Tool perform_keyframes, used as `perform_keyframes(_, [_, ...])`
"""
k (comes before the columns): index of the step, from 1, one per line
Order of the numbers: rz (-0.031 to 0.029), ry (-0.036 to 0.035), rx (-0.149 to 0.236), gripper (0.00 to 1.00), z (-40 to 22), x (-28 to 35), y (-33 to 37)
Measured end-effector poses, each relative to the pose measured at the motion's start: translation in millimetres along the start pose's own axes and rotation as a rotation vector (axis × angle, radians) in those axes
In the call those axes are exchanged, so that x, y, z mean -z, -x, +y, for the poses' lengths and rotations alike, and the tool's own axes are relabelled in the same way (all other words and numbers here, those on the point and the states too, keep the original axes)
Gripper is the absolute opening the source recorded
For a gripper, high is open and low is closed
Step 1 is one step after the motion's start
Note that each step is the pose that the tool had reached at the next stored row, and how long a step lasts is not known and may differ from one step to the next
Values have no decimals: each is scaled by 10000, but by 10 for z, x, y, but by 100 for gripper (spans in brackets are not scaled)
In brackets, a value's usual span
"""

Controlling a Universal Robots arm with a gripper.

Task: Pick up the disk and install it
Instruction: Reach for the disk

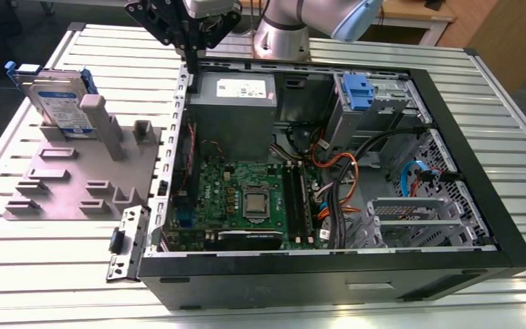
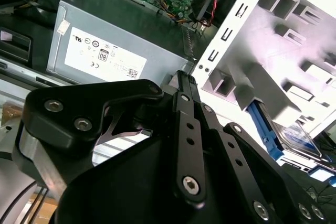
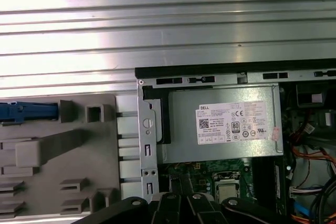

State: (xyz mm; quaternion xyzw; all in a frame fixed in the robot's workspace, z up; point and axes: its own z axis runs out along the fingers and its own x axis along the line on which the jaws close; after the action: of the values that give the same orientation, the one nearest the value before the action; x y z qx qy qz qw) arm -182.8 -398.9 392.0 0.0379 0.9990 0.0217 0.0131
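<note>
Blue-framed disk [image 1: 60,96] stands upright in the grey rack [image 1: 71,185] in the exterior view; end effector [image 1: 191,67] clenched, empty.

In the second wrist view we see the disk [image 2: 296,141] partly hidden behind a post of the stand [image 2: 273,40] and cut by the picture's edge. In the exterior view the arm [image 1: 290,27] runs off the top edge.

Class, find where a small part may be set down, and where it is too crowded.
Bare slatted metal table lies in front of the grey fixture plate, at the exterior view's left of the open black computer case, and along its right. Inside, cables and a green circuit board crowd it.
</note>
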Motion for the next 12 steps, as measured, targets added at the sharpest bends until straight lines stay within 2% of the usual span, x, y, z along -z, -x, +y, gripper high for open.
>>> perform_keyframes(12, [0,0,1,11,-4,0,-52])
